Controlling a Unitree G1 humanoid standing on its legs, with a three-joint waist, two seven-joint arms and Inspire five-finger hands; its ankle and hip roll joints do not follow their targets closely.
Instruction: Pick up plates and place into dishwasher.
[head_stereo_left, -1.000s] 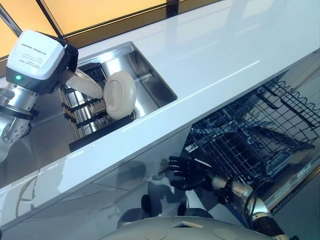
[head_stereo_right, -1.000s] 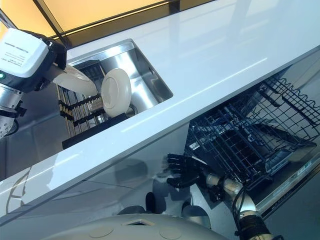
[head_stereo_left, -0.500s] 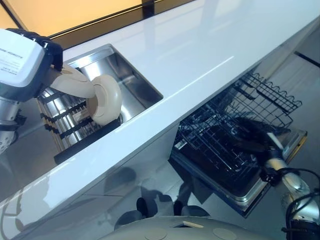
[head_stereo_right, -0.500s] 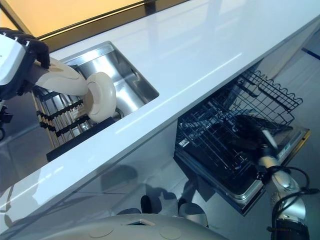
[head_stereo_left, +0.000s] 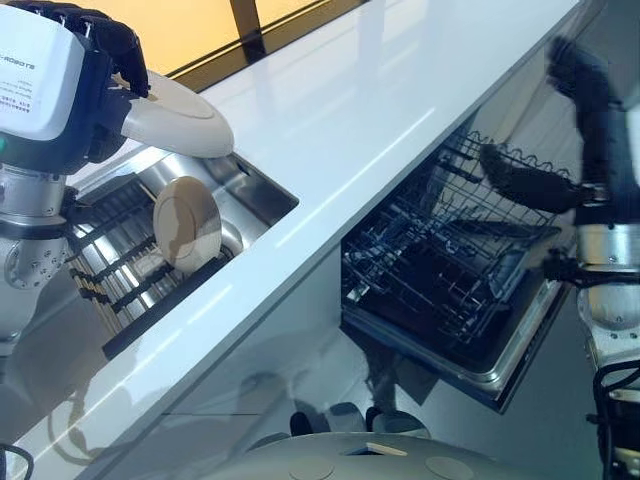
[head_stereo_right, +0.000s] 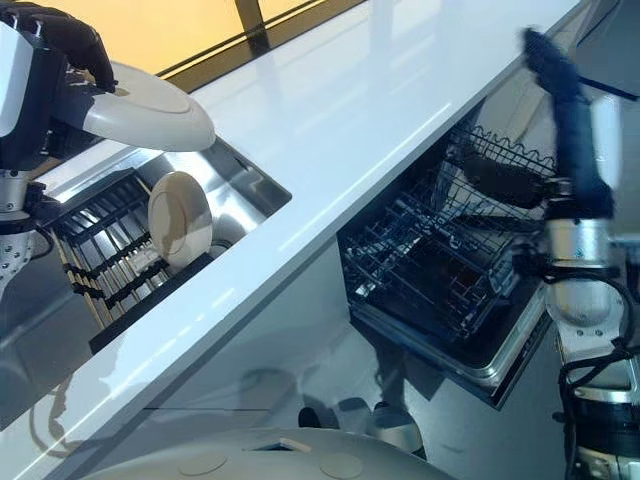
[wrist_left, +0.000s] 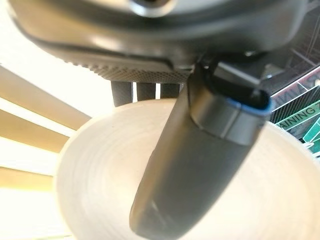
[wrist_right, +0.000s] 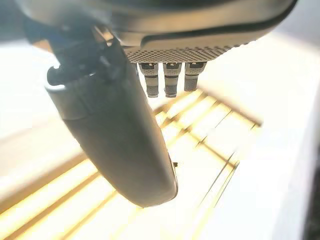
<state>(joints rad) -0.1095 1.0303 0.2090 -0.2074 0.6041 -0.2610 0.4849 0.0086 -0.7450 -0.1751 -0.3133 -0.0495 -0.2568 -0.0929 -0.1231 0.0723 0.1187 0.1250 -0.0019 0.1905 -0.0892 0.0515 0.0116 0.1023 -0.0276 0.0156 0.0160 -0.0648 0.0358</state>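
Left hand (head_stereo_left: 95, 40) pinches a cream plate (head_stereo_left: 175, 115) between thumb and fingers above the sink (head_stereo_left: 255, 185); it should be handed over to the empty, straight-fingered right hand (head_stereo_right: 560, 90).

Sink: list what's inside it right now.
The sink holds a dark dish rack with one cream plate standing upright in it. The basin's far end is covered by the plate lifted in the left hand.
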